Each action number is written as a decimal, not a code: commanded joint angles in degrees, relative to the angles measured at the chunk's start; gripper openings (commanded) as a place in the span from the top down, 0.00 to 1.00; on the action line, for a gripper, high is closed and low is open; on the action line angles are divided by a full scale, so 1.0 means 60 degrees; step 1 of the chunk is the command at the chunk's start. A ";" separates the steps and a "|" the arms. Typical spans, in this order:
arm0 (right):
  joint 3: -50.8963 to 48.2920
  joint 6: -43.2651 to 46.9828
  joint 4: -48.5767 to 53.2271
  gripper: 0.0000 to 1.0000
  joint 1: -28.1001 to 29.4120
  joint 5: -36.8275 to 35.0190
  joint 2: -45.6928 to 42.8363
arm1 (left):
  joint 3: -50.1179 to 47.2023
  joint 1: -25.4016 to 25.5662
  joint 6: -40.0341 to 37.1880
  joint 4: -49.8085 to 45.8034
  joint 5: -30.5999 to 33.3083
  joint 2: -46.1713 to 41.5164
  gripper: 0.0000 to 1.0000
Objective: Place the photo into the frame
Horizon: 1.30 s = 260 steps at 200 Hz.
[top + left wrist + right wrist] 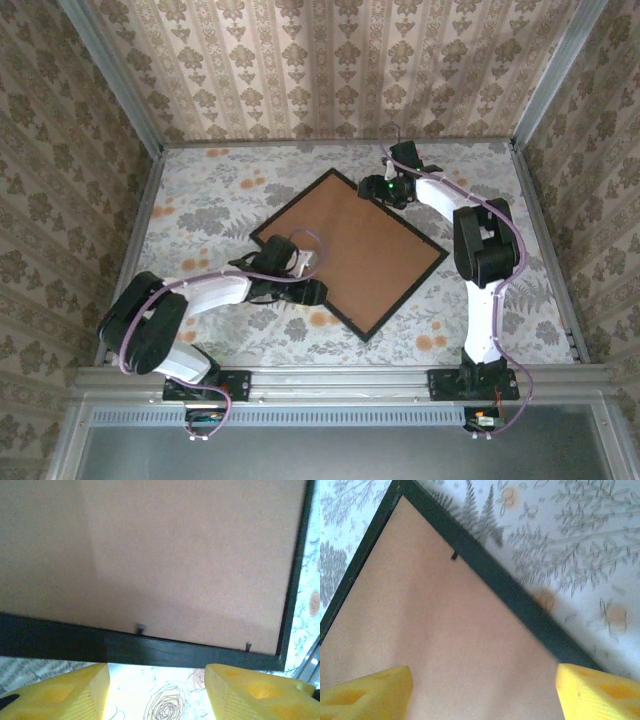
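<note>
Lit softly and evenly from above in the overhead view, with faint shadows beneath both arms on the table (220,200) and walls splaying outward at the edges. From the left wrist, smeared along the frame (150,652), overexposed on the table between the yellow fingers (65,690), dimmer across the left of the backing board (150,555). From the right wrist, hazy and soft throughout.

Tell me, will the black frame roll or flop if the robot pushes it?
It probably won't roll: the frame lies flat on the table and has straight sides. It looks thin, so it is likely light, sliding or turning when pushed. Its straight edges suggest it's stiff, though the brown backing board inside might shift.
</note>
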<state>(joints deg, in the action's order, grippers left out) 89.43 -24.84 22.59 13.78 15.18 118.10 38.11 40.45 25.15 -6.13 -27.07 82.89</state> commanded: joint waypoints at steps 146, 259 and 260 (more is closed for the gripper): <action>-0.7873 -0.0968 0.0045 0.03 -0.1682 -0.1969 -0.6499 | 0.6406 -0.4368 -0.2037 -0.2249 0.0395 0.5103 0.28; -0.6703 -0.0969 -0.1387 0.19 -0.1626 0.0357 -0.4500 | 0.3559 -0.4427 -0.1418 -0.1425 -0.0480 0.3305 0.34; -0.6680 -0.0963 -0.1382 0.19 -0.1624 0.0371 -0.4489 | 0.3504 -0.4427 -0.1398 -0.1418 -0.0467 0.3256 0.34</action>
<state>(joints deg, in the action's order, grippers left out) 46.00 -31.31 18.02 3.22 10.33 89.47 64.95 13.13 14.35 -14.83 -25.52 108.01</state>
